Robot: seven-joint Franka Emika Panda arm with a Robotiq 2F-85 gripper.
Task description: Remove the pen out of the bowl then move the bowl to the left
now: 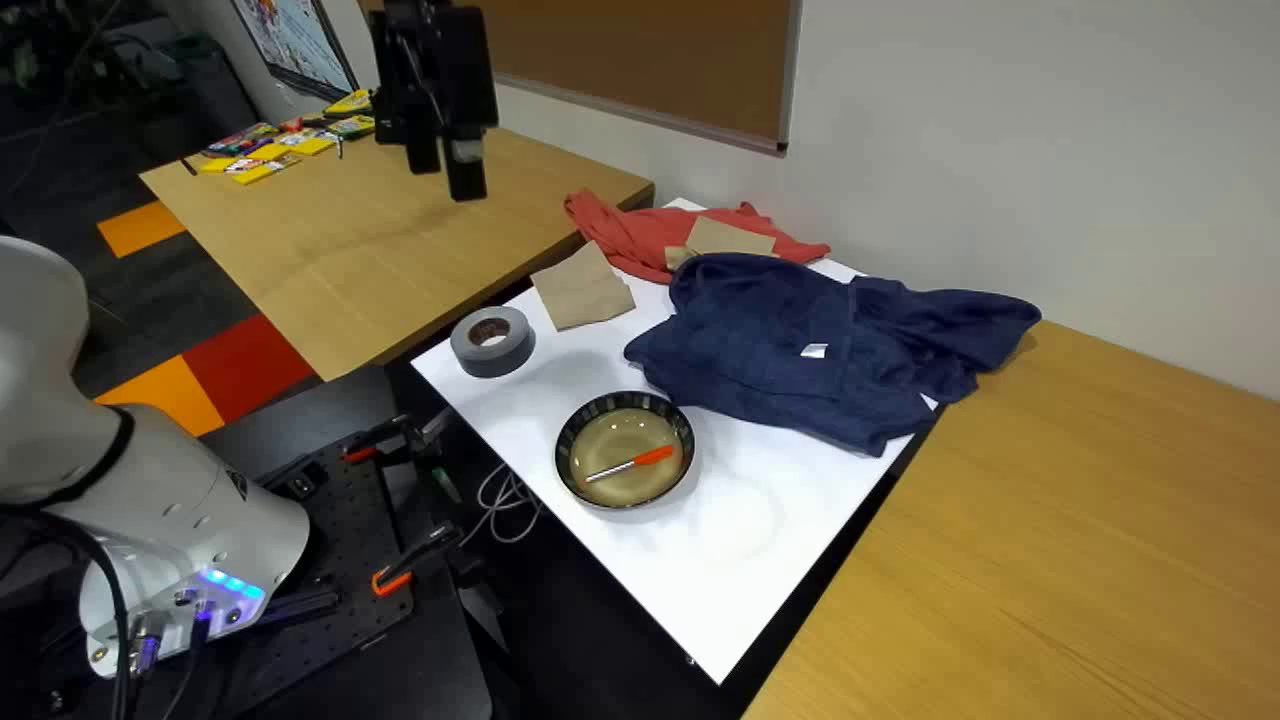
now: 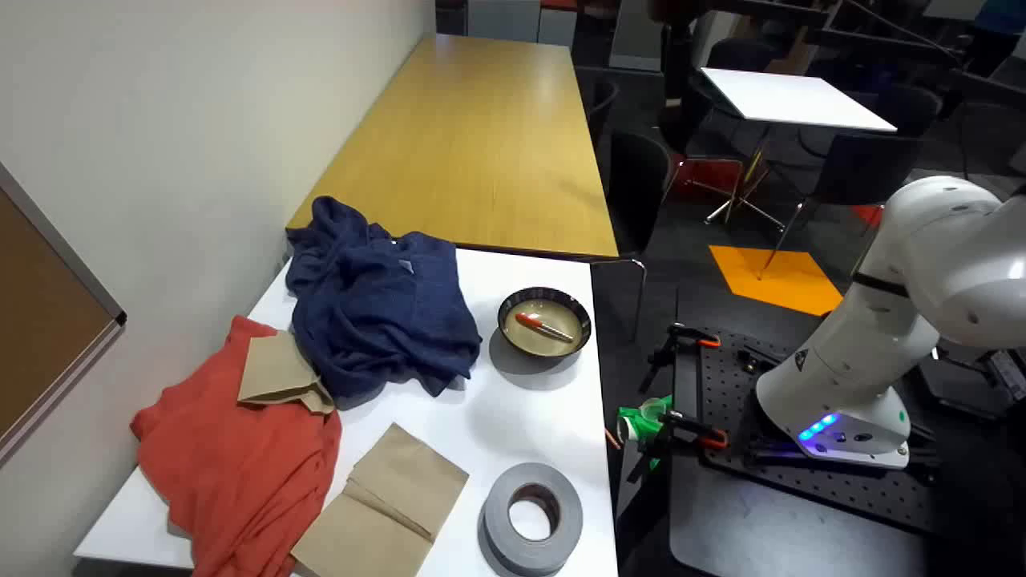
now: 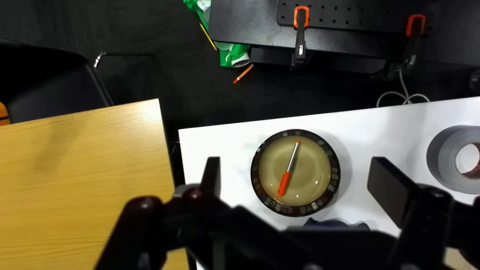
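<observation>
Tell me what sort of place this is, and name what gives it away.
Probably an office or lab, though which one is unclear: dark chairs stand in the background, orange and red floor tiles show, and a brown framed board, likely a corkboard, hangs on the wall.

I see the white tabletop [image 1: 705, 575] bright in every view while the floor [image 3: 157, 26] sinks toward black and blue lights [image 2: 817, 427] glow on my base [image 2: 842, 393]. In my wrist view, soft shadows fall right of the bowl [image 3: 313, 168] and left of the duct tape roll [image 3: 448, 161], glints dot the bowl's inside, and the nearest parts of my gripper [image 3: 298, 180] blur.
</observation>
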